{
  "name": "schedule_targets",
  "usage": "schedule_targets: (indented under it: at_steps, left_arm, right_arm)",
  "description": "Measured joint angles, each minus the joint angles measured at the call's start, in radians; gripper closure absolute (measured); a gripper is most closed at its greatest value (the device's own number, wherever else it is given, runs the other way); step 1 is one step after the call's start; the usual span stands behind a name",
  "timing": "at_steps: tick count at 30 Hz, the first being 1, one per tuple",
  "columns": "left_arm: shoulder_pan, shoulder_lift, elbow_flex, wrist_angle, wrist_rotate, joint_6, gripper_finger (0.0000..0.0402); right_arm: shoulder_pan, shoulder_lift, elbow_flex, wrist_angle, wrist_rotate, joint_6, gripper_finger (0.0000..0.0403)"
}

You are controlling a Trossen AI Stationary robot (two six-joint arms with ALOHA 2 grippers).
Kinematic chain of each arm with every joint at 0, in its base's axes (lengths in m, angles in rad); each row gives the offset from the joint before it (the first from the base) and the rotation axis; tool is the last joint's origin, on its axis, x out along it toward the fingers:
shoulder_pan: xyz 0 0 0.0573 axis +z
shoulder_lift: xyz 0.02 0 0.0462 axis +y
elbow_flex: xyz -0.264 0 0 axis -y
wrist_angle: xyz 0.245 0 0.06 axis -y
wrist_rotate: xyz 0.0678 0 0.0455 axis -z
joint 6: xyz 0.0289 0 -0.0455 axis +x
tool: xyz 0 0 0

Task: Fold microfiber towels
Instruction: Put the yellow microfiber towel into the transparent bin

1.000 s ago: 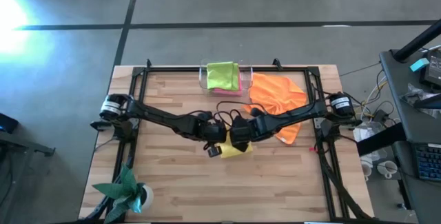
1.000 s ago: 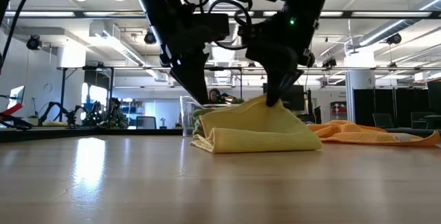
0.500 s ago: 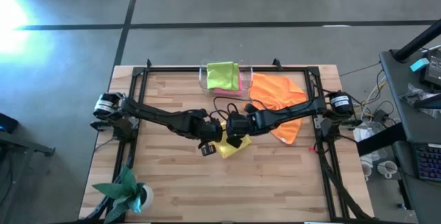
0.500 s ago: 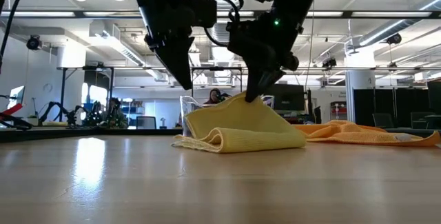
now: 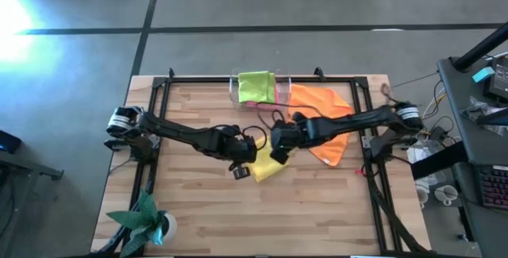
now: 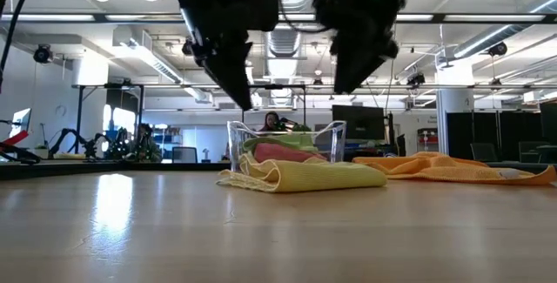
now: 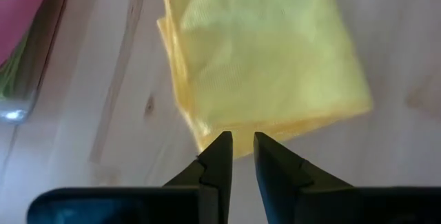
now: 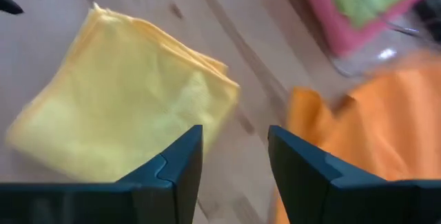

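The yellow towel (image 5: 266, 167) (image 6: 305, 176) lies folded flat at the table's middle, no gripper on it. My right gripper (image 8: 234, 138) (image 6: 344, 83) hangs open above the towel's far right part. My left gripper (image 7: 242, 140) (image 6: 244, 100) hovers over the towel's left edge, with only a narrow gap between its fingers and nothing in it. A lime green towel (image 5: 255, 86) lies on a pink one (image 6: 278, 151) in the clear tray (image 6: 235, 131) at the far edge. The orange towel (image 5: 321, 115) lies crumpled at the far right.
A black frame (image 5: 159, 99) runs along the table's left, right and far sides. A green paper plant (image 5: 147, 222) stands at the near left corner. Bare wood (image 5: 262, 218) stretches from the yellow towel to the near edge.
My right gripper has opened and let go of the yellow towel's raised top layer. It has then risen. That layer has dropped, and the towel now lies flat, a little farther left than a second ago.
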Motion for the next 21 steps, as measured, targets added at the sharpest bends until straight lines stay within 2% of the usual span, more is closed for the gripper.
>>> schedule_targets:
  at_steps: [5, 10, 16, 21]
  left_arm:
    - [0.004, 0.032, -0.002, 0.146, -0.001, 0.000, 0.0356]
    - [0.019, 0.088, -0.001, 0.241, -0.020, -0.006, 0.0356]
    - [0.047, 0.173, -0.003, 0.223, -0.024, -0.054, 0.0356]
    - [0.056, 0.208, -0.002, 0.226, -0.015, -0.058, 0.0356]
  right_arm:
    - [0.028, -0.146, -0.015, -0.109, 0.002, 0.008, 0.0257]
    - [0.070, -0.262, -0.090, -0.109, 0.001, 0.055, 0.0272]
    - [0.089, -0.342, -0.217, -0.046, 0.000, 0.141, 0.0285]
    - [0.094, -0.355, -0.298, -0.015, -0.008, 0.218, 0.0292]
